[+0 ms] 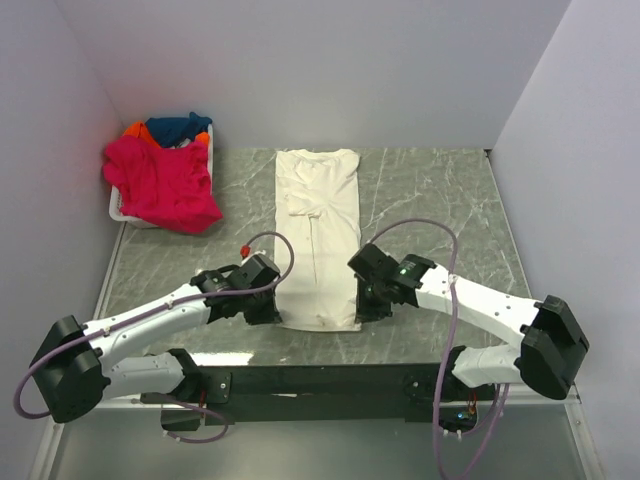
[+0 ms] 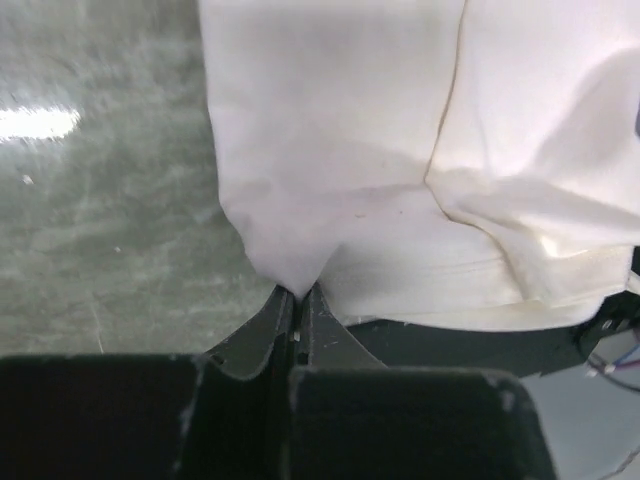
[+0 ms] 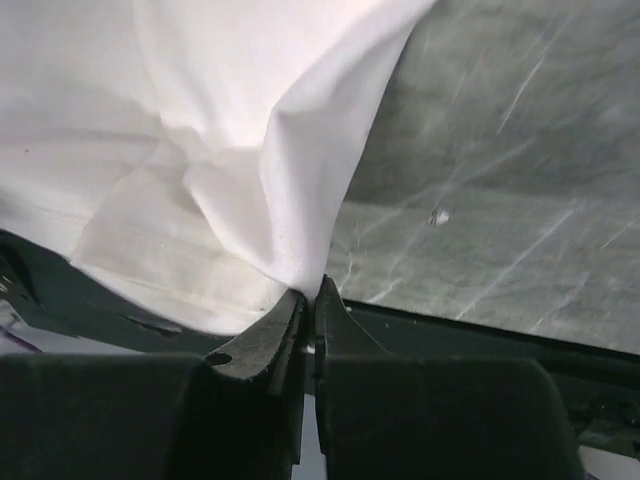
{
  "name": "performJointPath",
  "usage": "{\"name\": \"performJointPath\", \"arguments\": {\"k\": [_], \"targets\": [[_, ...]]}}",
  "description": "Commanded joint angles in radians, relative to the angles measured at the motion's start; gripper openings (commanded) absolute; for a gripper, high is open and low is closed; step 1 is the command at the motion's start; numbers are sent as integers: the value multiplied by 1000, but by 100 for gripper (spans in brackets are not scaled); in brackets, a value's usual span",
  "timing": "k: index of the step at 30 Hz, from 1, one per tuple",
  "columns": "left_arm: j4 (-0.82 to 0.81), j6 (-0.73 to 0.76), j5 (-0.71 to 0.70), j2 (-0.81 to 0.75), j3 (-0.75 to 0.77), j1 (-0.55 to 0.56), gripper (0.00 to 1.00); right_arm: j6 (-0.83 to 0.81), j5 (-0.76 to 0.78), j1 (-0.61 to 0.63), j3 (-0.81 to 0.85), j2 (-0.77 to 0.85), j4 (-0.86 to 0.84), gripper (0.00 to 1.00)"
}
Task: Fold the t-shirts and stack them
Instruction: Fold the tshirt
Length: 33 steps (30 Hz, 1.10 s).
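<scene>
Top external view: left fingers [image 2: 262, 338] and right fingers [image 3: 262, 340] clamp the cream t-shirt [image 1: 318, 200] at its six-o'clock hem corners, where thin pinches may slip on lifting.

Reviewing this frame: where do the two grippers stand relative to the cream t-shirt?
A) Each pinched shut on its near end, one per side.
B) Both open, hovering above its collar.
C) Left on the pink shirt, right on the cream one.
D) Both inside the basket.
A: both wrist views show closed jaws pinching cloth, the left gripper and the right gripper each on a near corner of the cream t-shirt.
</scene>
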State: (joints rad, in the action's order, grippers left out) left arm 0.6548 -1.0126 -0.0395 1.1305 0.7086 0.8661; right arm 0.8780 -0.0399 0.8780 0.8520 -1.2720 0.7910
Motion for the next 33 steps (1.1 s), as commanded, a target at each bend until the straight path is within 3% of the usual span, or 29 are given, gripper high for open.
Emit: {"name": "performJointPath", "arguments": {"k": [1,13,25,28,33], "targets": [[-67,14,-57,-12,37,-45,0,-46,57,-72,56,-7,-7,0],[-287,202,9,143,87,-291,0,-223,101,-224,338,-306,-82,0],[-428,431,79,466,333,-467,0,-346,110,-361,564,-538,-81,0],[-406,488,125,564,460,-486,0,-364,103,-381,620,-587,-73,0],[-382,526,138,675,549,-509,0,-376,103,-402,706,-667,-50,0]]}}
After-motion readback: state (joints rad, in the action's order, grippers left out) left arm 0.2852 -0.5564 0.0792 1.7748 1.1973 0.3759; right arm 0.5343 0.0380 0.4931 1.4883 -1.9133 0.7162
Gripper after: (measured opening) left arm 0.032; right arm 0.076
